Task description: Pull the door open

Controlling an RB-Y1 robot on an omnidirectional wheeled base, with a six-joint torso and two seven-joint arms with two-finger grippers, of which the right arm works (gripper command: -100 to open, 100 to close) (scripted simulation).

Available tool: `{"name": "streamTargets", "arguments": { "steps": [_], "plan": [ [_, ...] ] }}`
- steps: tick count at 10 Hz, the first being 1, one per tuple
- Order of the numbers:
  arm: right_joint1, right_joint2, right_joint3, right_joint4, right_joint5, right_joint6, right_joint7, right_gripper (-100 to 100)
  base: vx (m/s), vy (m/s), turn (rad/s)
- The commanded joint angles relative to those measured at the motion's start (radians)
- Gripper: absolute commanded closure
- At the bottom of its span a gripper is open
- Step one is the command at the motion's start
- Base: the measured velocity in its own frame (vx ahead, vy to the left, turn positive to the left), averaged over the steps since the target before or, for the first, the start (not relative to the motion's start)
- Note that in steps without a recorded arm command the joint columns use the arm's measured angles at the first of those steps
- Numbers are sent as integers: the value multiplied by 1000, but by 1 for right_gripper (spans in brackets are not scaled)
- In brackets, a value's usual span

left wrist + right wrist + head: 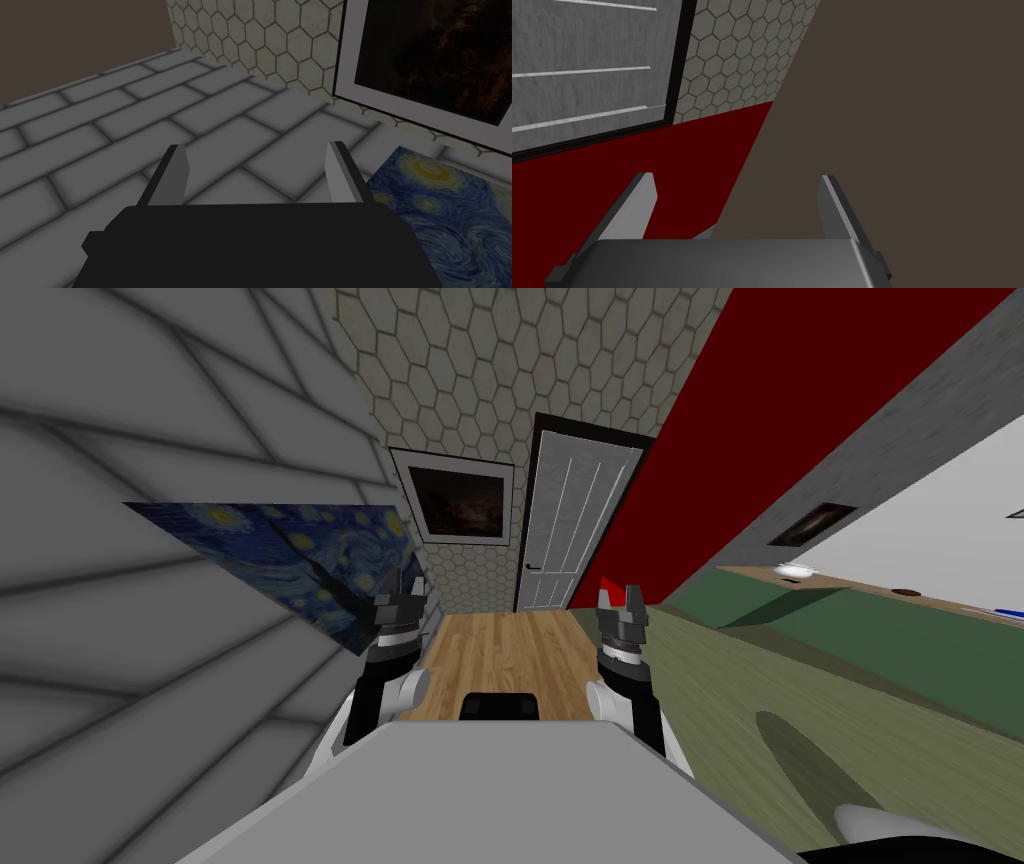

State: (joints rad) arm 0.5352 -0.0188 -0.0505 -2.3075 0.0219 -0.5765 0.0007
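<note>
Head view shows the white door (565, 518) shut, far ahead. My left fingers (172, 175) and right fingers (632, 205) are spread, empty. Nothing done yet.

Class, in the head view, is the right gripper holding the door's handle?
No, the right gripper stands open, far short of the door's handle.

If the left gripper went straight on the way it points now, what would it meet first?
Most likely the grey brick wall: it shows straight ahead between the open fingers of the left gripper, beside the starry-night painting. How far off, I cannot tell.
</note>
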Motion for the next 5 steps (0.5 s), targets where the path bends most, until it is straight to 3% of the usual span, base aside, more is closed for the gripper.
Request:
{"name": "streamTargets", "arguments": {
  "steps": [1, 5],
  "plan": [
    [-10, -8, -1, 37, -2, -5, -4, -100, 177, -12, 73],
    [-29, -21, -3, 101, -7, -15, -11, -100, 103, -1, 31]
  ]
}}
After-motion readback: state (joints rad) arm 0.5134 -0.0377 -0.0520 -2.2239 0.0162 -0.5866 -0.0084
